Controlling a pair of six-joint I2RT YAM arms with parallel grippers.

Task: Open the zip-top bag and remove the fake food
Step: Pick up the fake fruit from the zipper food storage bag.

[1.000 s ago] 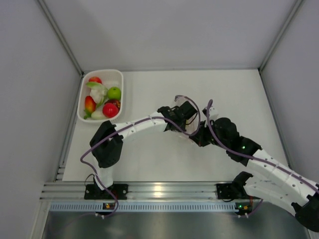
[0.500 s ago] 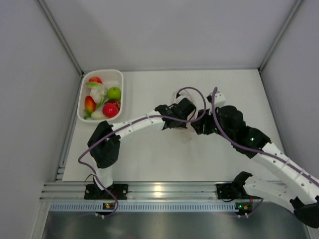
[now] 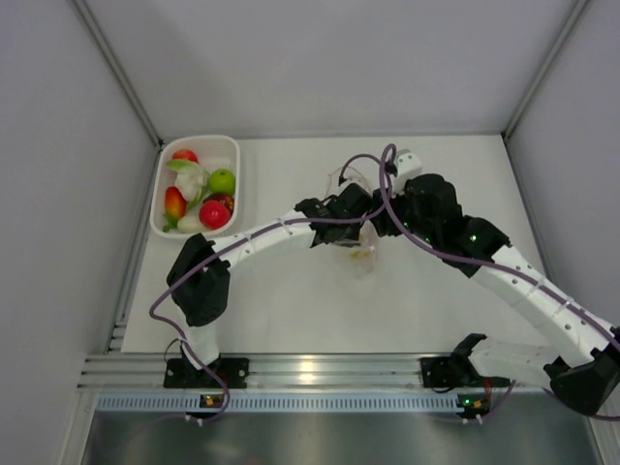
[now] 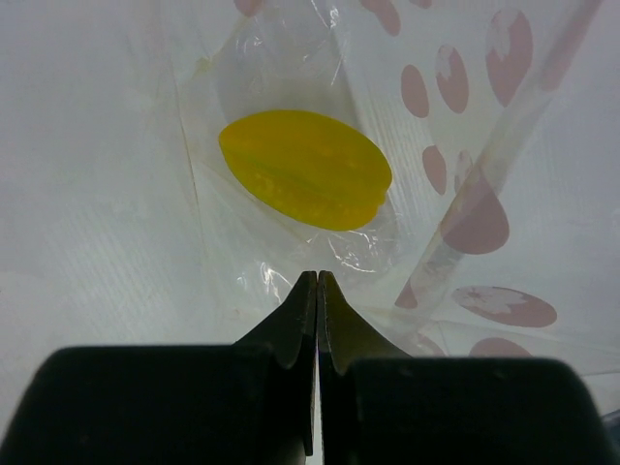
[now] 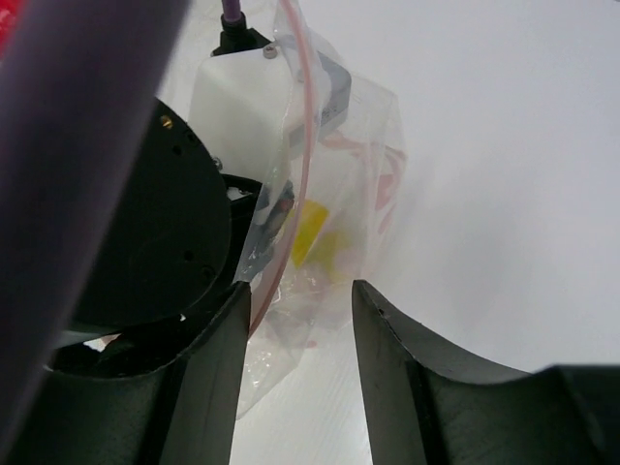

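A white surface (image 3: 291, 310) lies between pale grey walls (image 3: 320, 58), with an aluminium rail (image 3: 310, 368) along its lower edge in the top view. At the upper left of that view we see a white perforated basket (image 3: 198, 139) holding fake food (image 3: 214, 214): a green apple (image 3: 222, 180), a white radish (image 3: 189, 182) with green leaves, and red and orange-red pieces.

Both arms meet near the middle of the frame, and the zip-top bag (image 3: 365, 254) hangs between them, just below their tips. From the left wrist we see the left end effector (image 4: 317, 276) closed, its two fingers pressed together on a fold of the clear film. The bag (image 4: 465, 213) fills the upper part of that frame, printed with pink dots, and a yellow fake fruit (image 4: 305, 184) sits inside it, just above the fingertips.

From the right wrist, the right end effector (image 5: 302, 291) stands with its jaws apart and white surface showing between them. The bag (image 5: 358, 136) hangs in the centre of the frame beyond the fingers, and its pink zip strip (image 5: 302, 126) curves down toward the finger at lower left. We cannot tell whether that finger touches the film. The yellow fruit (image 5: 310, 232) shows through the plastic there too.
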